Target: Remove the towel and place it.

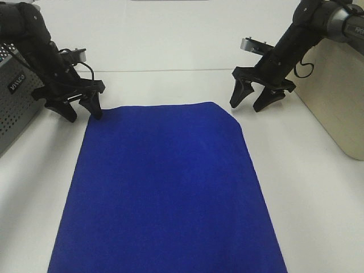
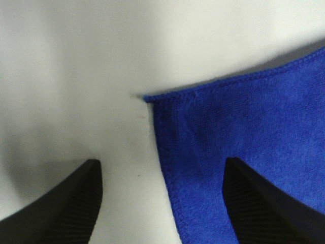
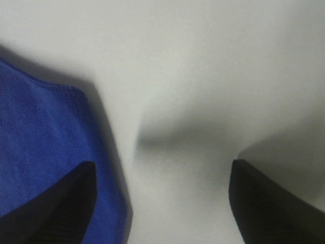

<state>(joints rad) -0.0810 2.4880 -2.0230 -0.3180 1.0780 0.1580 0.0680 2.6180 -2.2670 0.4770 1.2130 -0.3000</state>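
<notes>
Blue towel [image 1: 165,193] lies flat on white counter [image 1: 307,193], running from the near edge to mid-counter. Left hand [image 1: 84,115] spread, straddling the towel's far-left corner. Right hand [image 1: 246,106] spread at the far-right corner, one finger over the cloth edge.
</notes>
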